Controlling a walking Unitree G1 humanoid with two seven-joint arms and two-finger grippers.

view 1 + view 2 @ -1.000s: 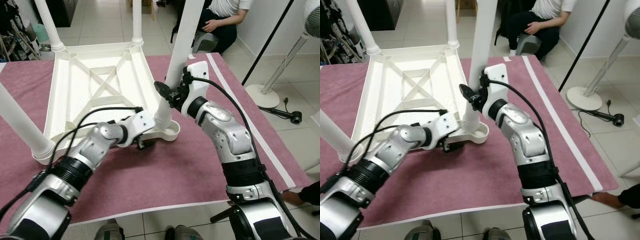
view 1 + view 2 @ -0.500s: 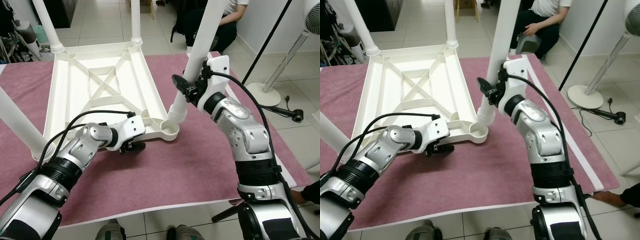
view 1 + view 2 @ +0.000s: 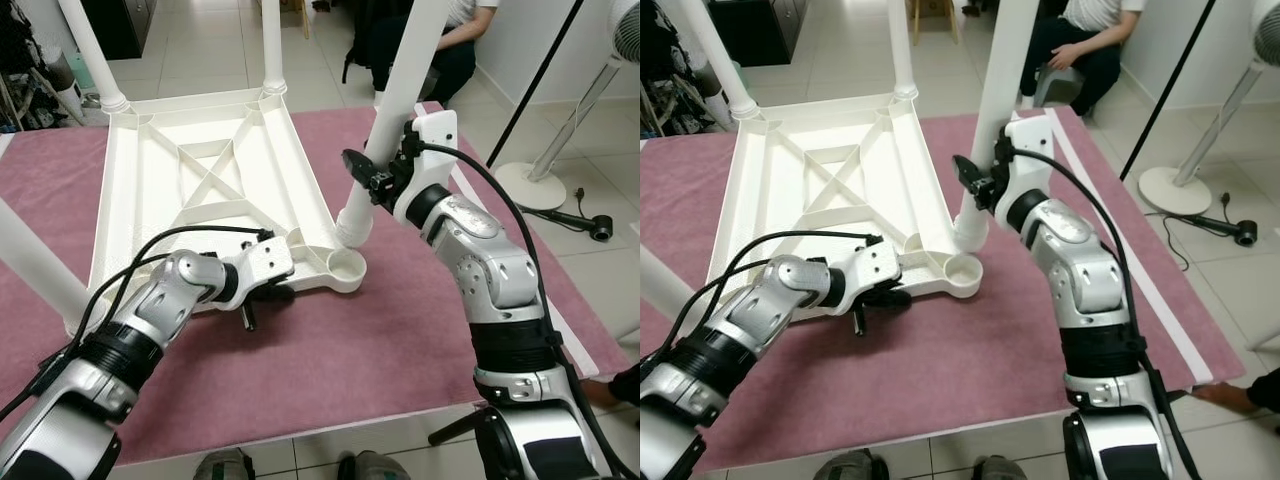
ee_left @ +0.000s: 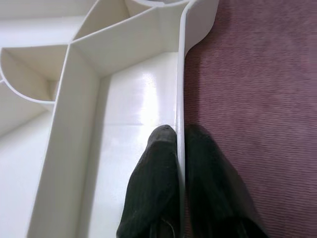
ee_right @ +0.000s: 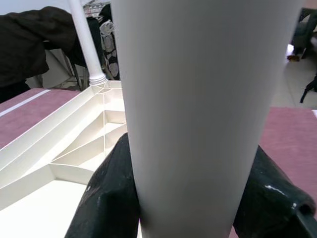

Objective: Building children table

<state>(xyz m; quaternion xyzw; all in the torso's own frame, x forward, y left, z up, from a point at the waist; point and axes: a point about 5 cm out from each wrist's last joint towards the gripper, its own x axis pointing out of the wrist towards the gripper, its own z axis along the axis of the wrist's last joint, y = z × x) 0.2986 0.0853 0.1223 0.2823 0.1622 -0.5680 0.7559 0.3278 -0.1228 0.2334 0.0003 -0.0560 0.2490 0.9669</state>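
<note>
Right pincer (image 3: 385, 180) clamped round the fourth white plastic tube leg (image 3: 398, 100), held tilted, its foot just above and beside the one empty round corner socket (image 3: 347, 266). Left pincer (image 4: 179, 168) closed thin on the near rim of the upside-down white ribbed plastic table top (image 3: 190, 170), close by that socket, steadying it on the maroon cloth-covered tabletop (image 3: 400, 330). Count: three legs already seated at the other corners, one left to seat; four legs, one top. Beyond: one seated person (image 3: 450, 30), one white fan stand (image 3: 545, 170).
</note>
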